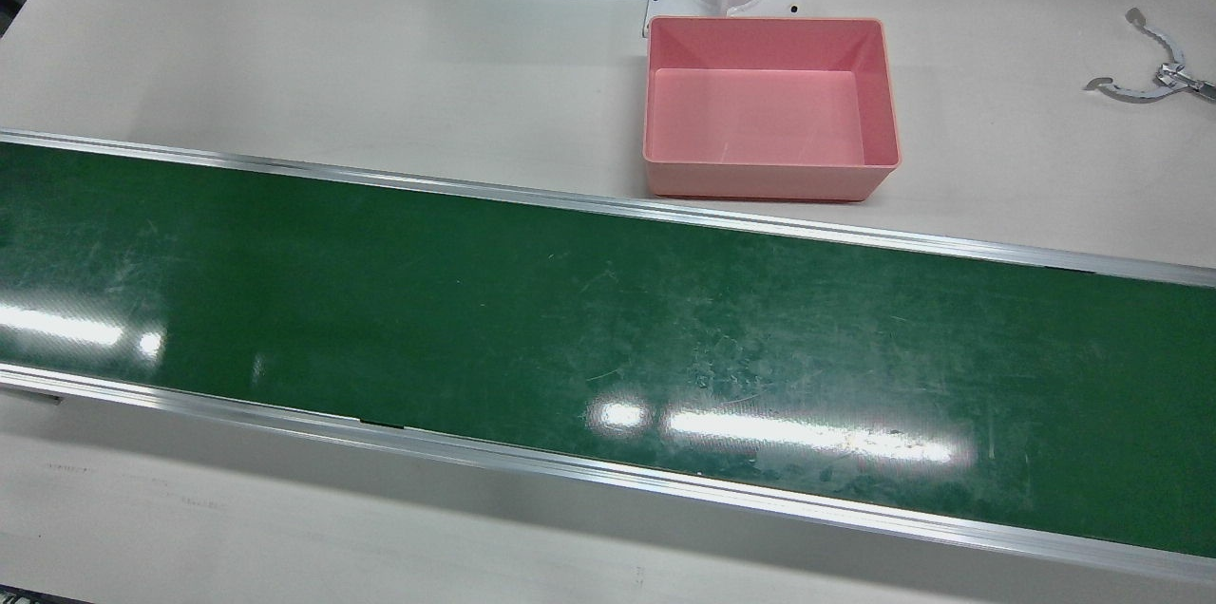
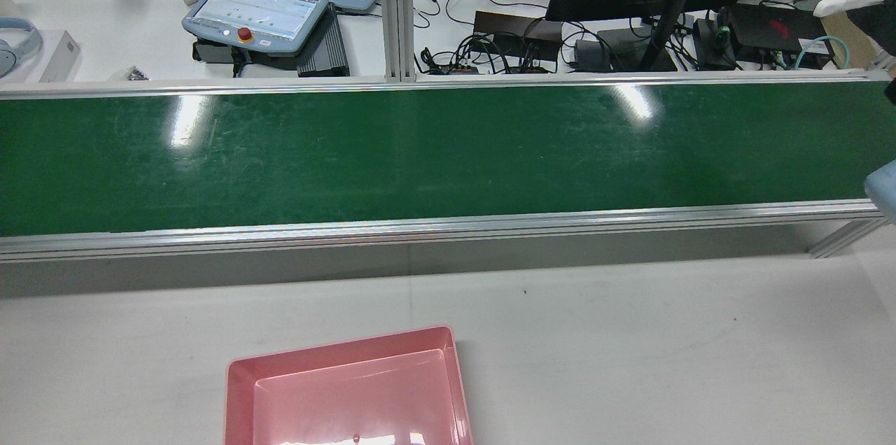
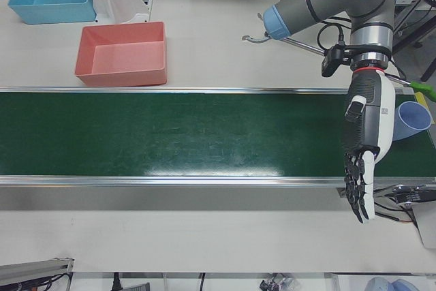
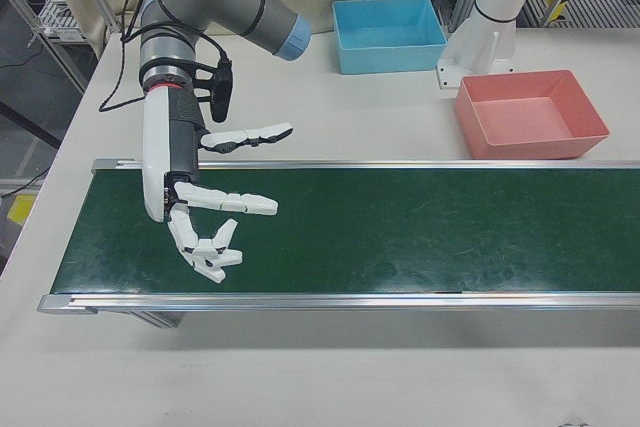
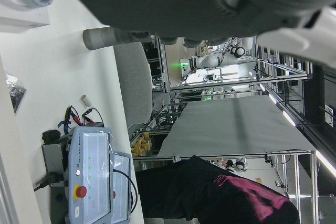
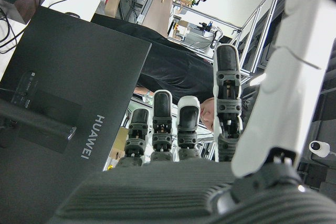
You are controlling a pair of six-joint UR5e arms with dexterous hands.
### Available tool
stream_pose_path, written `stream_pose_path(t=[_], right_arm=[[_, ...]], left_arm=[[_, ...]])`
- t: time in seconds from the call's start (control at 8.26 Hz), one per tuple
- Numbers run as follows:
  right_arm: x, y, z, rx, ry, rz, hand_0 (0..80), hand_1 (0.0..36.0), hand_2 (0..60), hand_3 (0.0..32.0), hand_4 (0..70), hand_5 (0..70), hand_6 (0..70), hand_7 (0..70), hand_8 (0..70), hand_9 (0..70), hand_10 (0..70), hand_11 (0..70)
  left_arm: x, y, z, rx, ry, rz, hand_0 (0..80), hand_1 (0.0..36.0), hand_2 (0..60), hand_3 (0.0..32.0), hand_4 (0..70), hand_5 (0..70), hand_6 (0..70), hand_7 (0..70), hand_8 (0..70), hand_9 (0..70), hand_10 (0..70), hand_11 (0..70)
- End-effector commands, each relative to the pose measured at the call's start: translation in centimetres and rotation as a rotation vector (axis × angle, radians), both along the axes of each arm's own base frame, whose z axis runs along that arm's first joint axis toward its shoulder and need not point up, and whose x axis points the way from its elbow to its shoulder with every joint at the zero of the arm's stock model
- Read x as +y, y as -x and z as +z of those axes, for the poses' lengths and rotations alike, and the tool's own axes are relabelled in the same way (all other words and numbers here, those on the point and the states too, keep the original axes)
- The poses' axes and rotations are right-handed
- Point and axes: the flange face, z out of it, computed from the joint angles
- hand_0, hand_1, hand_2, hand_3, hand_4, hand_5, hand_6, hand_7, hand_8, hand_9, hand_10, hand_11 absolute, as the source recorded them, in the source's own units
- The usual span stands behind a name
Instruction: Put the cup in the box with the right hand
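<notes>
Scratched green conveyor belt (image 1: 532,300) across white table (image 1: 285,44), pink box (image 1: 769,105) beside.

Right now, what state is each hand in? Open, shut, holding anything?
Left hand: open, fingers straight and nearly level, holding nothing.
Right hand: open, fingers spread over the green belt, holding nothing.
</notes>
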Motion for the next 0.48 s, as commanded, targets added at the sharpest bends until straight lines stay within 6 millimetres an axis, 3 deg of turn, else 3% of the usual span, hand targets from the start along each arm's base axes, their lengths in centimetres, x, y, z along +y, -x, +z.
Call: stream_pose_path(t=[0.0,0.36], right_arm=[[0.01,0.0,-0.03,0.0,-0.001,0.0,55.9,10.4,0.0,0.0,48.7,6.6,20.0,70.0,17.9,38.2,13.7,21.1],[-0.01,0.0,0.04,0.0,0.001,0.0,55.8,10.3,0.0,0.0,48.8,6.6,20.1,70.0,18.2,38.7,13.8,21.2]], left_arm=[[-0.02,0.02,-0.03,0.0,-0.001,0.0,0.0,0.0,0.0,0.0,0.0,0.0,0.0,0.0,0.0,0.0,0.0,0.0],[0.03,0.03,0.06,0.0,0.001,0.0,0.0,0.0,0.0,0.0,0.0,0.0,0.0,0.0,0.0,0.0,0.0,0.0]])
